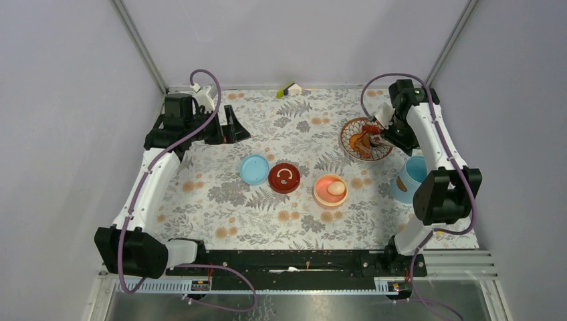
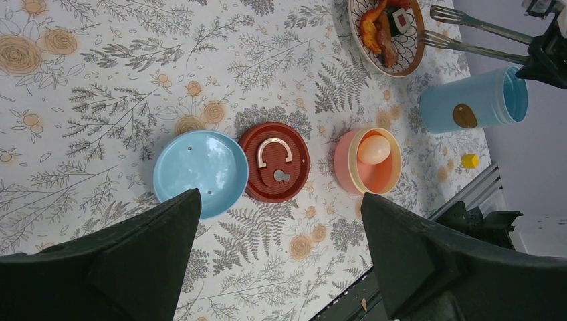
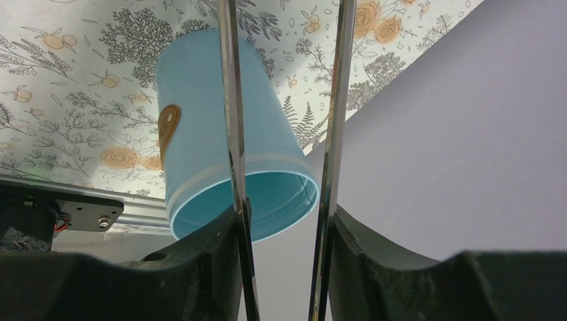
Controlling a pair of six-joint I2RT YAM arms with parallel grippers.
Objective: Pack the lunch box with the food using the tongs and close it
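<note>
The salmon-pink bowl (image 1: 321,196) (image 2: 344,164) of the lunch box stands mid-table with a white egg (image 1: 335,188) (image 2: 374,148) inside. Its light-blue disc (image 1: 254,169) (image 2: 200,172) lies flat to the left. The light-blue shell (image 1: 411,177) (image 3: 200,120) stands upright at the right. Red-brown and orange food (image 1: 364,140) (image 2: 384,30) sits in the patterned dish (image 1: 348,130). My right gripper (image 1: 382,138) (image 3: 286,227) is part open around the tongs (image 2: 481,37) (image 3: 231,100), whose tips reach the dish's rim. My left gripper (image 1: 227,127) (image 2: 277,200) hangs open at the back left, holding nothing.
A red-brown round lid (image 1: 285,178) (image 2: 275,161) with a metal loop lies between the disc and the bowl. A small yellow block (image 2: 470,160) sits by the table's right front edge. A small green-and-white object (image 1: 289,89) rests at the back wall.
</note>
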